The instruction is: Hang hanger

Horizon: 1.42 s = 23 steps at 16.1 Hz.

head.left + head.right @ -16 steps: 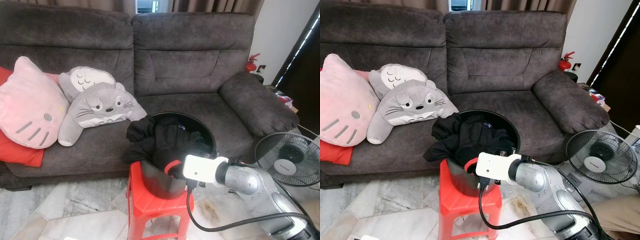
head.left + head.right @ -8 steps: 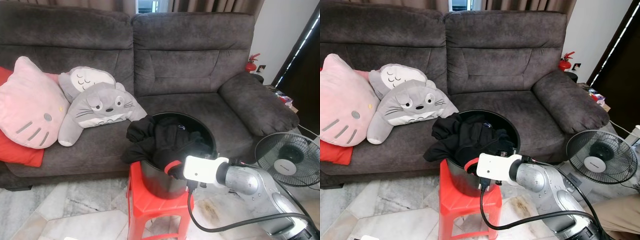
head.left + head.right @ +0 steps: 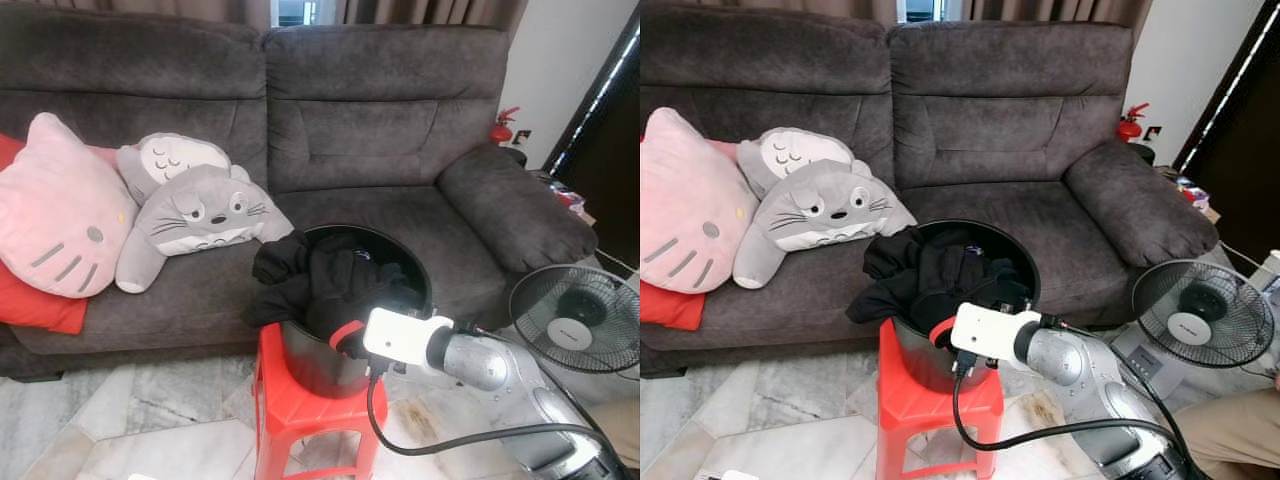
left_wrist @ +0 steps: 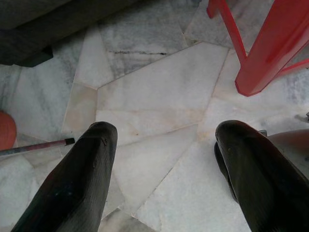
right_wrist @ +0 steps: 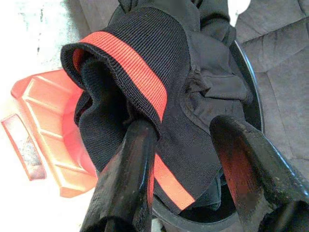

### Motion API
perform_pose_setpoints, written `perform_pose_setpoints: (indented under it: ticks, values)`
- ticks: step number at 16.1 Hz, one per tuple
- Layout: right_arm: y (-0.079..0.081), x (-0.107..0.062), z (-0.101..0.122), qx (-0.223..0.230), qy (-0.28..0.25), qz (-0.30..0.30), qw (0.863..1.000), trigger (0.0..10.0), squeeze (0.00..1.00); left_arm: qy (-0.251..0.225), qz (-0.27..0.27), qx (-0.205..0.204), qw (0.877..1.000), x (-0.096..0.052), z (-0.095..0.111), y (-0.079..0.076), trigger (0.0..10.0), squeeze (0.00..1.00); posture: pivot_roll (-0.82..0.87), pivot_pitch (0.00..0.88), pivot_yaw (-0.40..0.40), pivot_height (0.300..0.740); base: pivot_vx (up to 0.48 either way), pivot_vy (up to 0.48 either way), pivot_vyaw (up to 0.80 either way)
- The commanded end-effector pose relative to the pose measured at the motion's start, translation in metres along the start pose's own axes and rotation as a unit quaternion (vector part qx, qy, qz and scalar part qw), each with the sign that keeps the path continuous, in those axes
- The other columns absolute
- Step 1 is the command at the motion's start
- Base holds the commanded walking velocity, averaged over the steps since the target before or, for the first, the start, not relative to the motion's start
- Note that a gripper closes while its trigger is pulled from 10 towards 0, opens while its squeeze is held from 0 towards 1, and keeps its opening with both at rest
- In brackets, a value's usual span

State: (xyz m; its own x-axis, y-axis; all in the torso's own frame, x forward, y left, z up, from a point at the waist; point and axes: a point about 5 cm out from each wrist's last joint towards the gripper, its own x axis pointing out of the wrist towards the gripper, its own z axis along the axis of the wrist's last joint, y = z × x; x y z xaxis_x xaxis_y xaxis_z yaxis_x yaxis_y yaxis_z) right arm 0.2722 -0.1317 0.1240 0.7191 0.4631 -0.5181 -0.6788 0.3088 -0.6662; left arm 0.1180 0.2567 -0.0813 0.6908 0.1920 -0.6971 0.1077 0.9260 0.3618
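Lower left of frame, the left claw (image 4: 161,159) is hanging spread above the marble floor (image 4: 159,101). At centre, black clothes (image 3: 320,280) are spilling from the black bucket (image 3: 415,275) sitting on the red stool (image 3: 300,410). The right claw (image 5: 190,159) is spread around their orange-striped cuff (image 5: 140,72).

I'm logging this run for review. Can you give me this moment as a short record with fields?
setting: dark grey sofa with plush cushions, standing fan on the robot's right
bucket: black bucket standing on a red stool
clothes: black garment heaped in the bucket and spilling over its rim
cuff: black-and-orange ribbed cuff hanging over the rim
right gripper: at the bucket's rim, fingers open astride the cuff, not closed on it
left gripper: open, pointed down at the marble floor
hanger: cannot make one out
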Motion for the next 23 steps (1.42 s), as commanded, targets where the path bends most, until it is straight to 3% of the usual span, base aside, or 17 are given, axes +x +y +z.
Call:
perform_pose_setpoints:
  ticks: [1, 7, 17, 23]
  values:
    - [-0.006, -0.002, -0.004, 0.006, 0.007, -0.02, 1.0, 10.0, 0.0, 0.009, -0.004, -0.002, 1.0, -0.001, -0.003, -0.003, 10.0, 0.0, -0.03, 0.006, -0.095, 0.74, 0.0, 0.0, 0.0]
    - [-0.022, -0.001, 0.0, -0.02, -0.007, -0.087, 0.996, 10.0, 0.0, 0.008, -0.005, -0.001, 1.0, -0.001, -0.003, -0.003, 10.0, 0.0, -0.03, 0.006, -0.094, 0.74, 0.0, 0.0, 0.0]
    - [0.004, 0.008, -0.022, 0.032, 0.029, -0.031, 0.999, 10.0, 0.0, 0.007, -0.005, -0.001, 1.0, -0.001, -0.003, -0.004, 10.0, 0.0, -0.03, 0.006, -0.094, 0.74, 0.0, 0.0, 0.0]
    - [0.005, 0.01, -0.006, 0.042, -0.037, -0.035, 0.998, 10.0, 0.0, 0.007, -0.003, 0.0, 1.0, -0.001, -0.003, -0.003, 10.0, 0.0, -0.03, 0.008, -0.095, 0.74, 0.0, 0.0, 0.0]
